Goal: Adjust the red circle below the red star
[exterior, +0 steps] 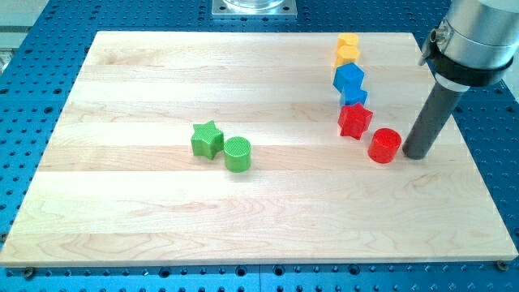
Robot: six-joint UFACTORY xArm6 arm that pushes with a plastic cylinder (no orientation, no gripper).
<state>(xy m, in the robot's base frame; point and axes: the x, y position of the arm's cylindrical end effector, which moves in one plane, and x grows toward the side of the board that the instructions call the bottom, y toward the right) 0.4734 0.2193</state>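
Red circle [384, 145] sits just below-right of the red star [354, 120]; my tip [417, 154] stands just right of the circle. No gripper here, nothing held.

Bright, even light; sharp, faint shadows.

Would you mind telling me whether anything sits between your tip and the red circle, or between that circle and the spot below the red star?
Nothing visible does. My tip sits just to the view's right of the red circle, with no block between them. The board below the red star shows only bare wood, so the circle's path toward the view's left is open.
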